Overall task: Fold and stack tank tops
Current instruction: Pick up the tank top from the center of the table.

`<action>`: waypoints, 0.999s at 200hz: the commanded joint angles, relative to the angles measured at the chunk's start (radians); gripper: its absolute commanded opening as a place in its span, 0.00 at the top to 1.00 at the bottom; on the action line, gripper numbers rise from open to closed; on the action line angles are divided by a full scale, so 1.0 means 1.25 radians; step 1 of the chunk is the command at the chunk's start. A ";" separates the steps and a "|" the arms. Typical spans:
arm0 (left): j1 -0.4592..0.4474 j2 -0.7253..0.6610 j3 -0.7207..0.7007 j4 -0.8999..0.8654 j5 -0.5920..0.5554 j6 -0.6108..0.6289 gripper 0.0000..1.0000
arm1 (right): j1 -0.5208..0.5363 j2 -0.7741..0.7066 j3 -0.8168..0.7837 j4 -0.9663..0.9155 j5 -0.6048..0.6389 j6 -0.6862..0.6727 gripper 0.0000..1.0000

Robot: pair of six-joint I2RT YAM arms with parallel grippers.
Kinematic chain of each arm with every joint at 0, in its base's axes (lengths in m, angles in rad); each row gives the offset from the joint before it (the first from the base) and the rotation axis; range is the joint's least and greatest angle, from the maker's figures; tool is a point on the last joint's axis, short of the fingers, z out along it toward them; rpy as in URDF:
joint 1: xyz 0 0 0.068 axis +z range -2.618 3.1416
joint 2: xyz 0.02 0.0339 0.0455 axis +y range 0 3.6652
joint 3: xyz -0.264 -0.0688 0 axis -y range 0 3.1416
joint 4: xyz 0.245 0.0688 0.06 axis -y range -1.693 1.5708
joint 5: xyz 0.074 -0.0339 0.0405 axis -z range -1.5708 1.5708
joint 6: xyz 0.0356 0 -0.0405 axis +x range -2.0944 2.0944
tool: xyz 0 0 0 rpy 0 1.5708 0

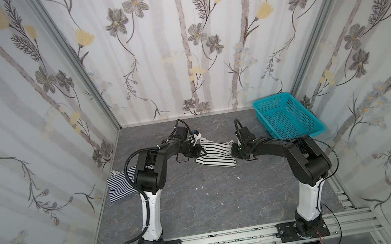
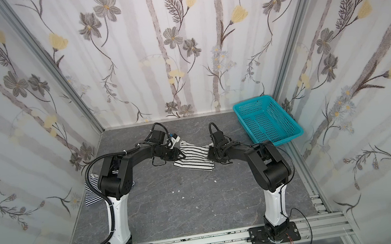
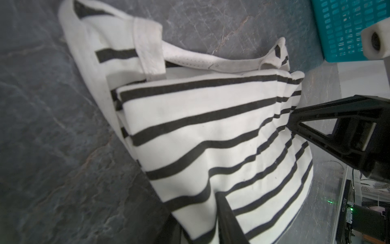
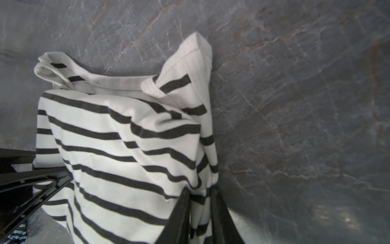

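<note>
Right wrist view: fold of the wide-striped tank top [image 4: 126,147] under way on the table [image 1: 201,205].
The right hand [image 4: 199,196] clamps one edge, the narrow left hand [image 3: 196,211] the opposite edge; the fine-striped tank top [image 1: 120,189] lies well apart. Next move probably calls for both hands travelling together, cloth kept taut.

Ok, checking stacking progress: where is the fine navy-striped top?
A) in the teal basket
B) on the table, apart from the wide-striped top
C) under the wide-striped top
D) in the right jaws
B: the navy-striped top lies on the table, well clear of the wide-striped top.
</note>
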 commanded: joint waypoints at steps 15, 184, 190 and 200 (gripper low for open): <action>0.000 0.015 0.009 -0.068 -0.027 -0.013 0.98 | 0.001 -0.007 -0.009 -0.018 -0.007 0.005 0.77; 0.119 -0.152 -0.094 -0.104 -0.122 0.067 1.00 | 0.047 -0.106 0.002 -0.026 -0.001 0.011 0.60; 0.128 -0.164 -0.105 -0.105 -0.125 0.070 1.00 | 0.054 -0.102 0.010 -0.028 -0.001 0.011 0.60; 0.146 -0.182 -0.122 -0.107 -0.132 0.077 1.00 | 0.063 -0.095 0.024 -0.030 -0.003 0.012 0.60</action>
